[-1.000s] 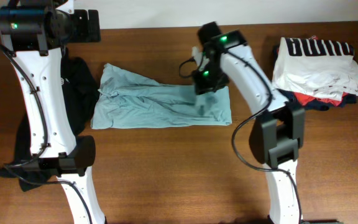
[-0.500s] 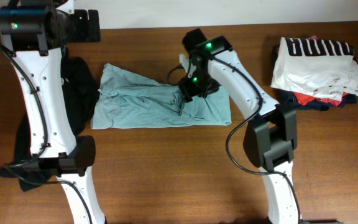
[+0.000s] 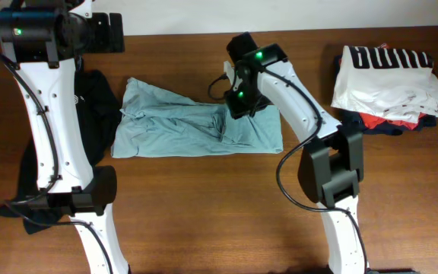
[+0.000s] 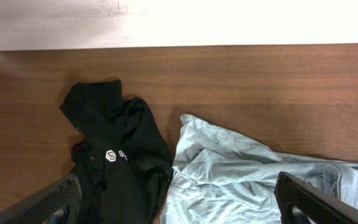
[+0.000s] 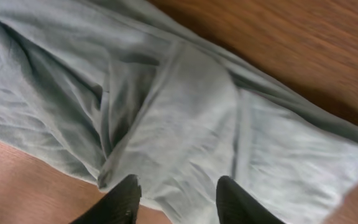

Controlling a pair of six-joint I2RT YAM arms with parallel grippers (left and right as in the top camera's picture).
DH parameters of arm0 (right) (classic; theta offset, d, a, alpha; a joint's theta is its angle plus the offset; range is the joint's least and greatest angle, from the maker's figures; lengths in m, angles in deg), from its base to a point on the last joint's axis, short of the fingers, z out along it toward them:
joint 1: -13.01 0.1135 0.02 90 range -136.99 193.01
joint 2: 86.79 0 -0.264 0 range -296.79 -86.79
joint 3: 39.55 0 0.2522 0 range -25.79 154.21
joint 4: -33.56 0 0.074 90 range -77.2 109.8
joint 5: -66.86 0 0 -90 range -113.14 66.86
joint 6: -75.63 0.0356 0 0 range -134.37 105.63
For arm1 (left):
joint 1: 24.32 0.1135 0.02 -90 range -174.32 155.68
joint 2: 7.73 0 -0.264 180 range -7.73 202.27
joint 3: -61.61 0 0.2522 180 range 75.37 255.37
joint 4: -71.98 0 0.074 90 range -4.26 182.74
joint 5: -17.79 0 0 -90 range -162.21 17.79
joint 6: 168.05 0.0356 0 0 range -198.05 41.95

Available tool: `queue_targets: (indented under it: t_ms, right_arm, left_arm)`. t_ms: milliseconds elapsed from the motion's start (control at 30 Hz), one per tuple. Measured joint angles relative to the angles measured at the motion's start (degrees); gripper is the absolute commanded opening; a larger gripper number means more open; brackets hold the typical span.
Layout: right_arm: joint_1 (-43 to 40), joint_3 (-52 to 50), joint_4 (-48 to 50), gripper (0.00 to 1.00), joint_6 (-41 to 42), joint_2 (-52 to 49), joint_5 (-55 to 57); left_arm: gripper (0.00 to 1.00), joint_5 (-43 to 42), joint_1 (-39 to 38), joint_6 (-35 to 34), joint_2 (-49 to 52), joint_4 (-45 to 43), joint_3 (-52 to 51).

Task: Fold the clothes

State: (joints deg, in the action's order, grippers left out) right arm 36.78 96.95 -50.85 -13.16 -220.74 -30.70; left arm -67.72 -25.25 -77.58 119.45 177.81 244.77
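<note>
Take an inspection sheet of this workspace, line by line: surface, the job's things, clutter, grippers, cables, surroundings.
Surface: brown wooden table, no spills seen.
Job's things: grey-teal shirt spread out and wrinkled at the centre; black top crumpled to its left, edges meeting, partly hidden under the left arm.
Clutter: white lettered shirt piled on red and navy garments at the right end.
Grippers: left gripper wide open, empty, above both garments; right gripper with fingers apart, low over the grey-teal shirt.
Cables: black cables loop along both arms.
Surroundings: pale wall behind the table.
</note>
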Motion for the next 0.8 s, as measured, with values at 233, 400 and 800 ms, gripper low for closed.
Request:
queue_targets:
  t_ms: [233,400,800]
  right_arm:
    - [2.2,-0.2,2.4,0.43,0.0,-1.7,0.0]
    - [3.3,-0.2,3.7,0.52,0.2,-1.8,0.3]
    - [3.6,-0.2,5.9,0.46,7.6,-3.2,3.5]
  left_arm:
    - [0.99,0.0,0.0,0.0,0.0,0.5,0.0]
    - [0.99,0.0,0.0,0.0,0.0,1.5,0.0]
    - [0.99,0.0,0.0,0.0,0.0,1.8,-0.3]
